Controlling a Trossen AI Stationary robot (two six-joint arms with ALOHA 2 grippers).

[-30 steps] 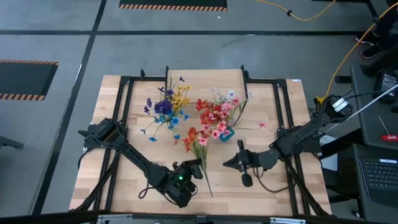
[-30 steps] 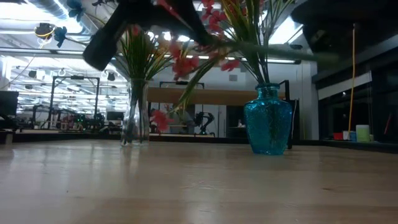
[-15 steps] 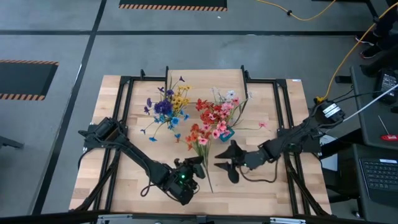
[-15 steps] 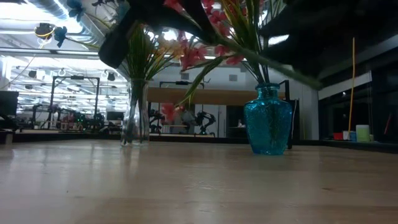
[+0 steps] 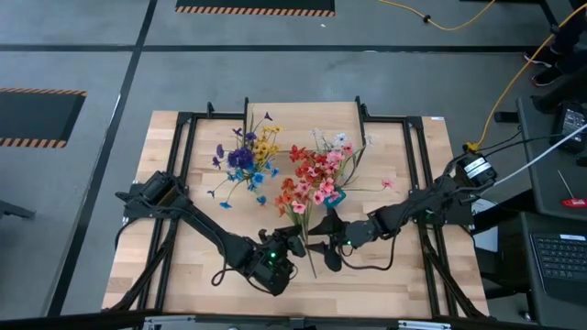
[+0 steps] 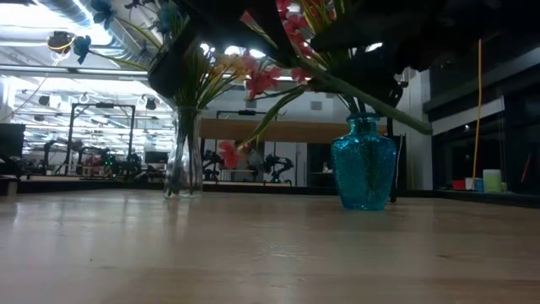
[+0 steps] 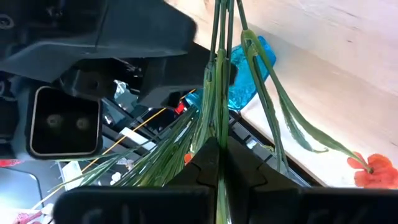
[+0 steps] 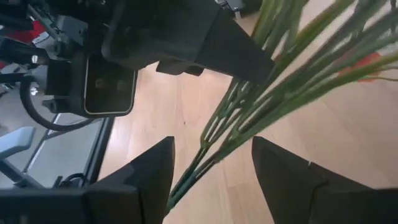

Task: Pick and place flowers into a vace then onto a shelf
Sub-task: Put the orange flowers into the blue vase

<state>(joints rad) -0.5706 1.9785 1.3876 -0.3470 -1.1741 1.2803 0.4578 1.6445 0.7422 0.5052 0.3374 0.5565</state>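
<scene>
Fingers of the left gripper (image 7: 217, 163) clenched on a bunch of thin green stems, seen plainly in the left wrist view, with the red-and-pink spray (image 5: 295, 197) carried clear of the worktop (image 5: 183, 165) and its blossoms lying just short of the blue vase (image 6: 364, 163). Fingers of the right gripper (image 8: 211, 163) spread wide and released, straddling the same stems without closing on them, as the right wrist view shows. Long axis of the held flowers running from the left gripper near the front of the worktop up towards the blue vase, stem ends low and blossoms high and tilted, so not yet upright over the vase mouth. Right gripper (image 5: 326, 246) just beside the left gripper (image 5: 286, 249) on the side nearer the blue vase's right, both well short of the vase itself. Judged as a handover or regrasp: stems passing between the open right fingers, ready for a closing, with the left arm bearing the weight meanwhile. Blue vase already stocked with red, pink and white blooms (image 5: 326, 165); clear glass vase (image 6: 183, 154) to the left of the blue vase, filled with the purple, blue and yellow spray (image 5: 248, 156). Shelf (image 6: 278, 131) standing beyond the blue vase, at the far edge, nothing on it from what shows.
</scene>
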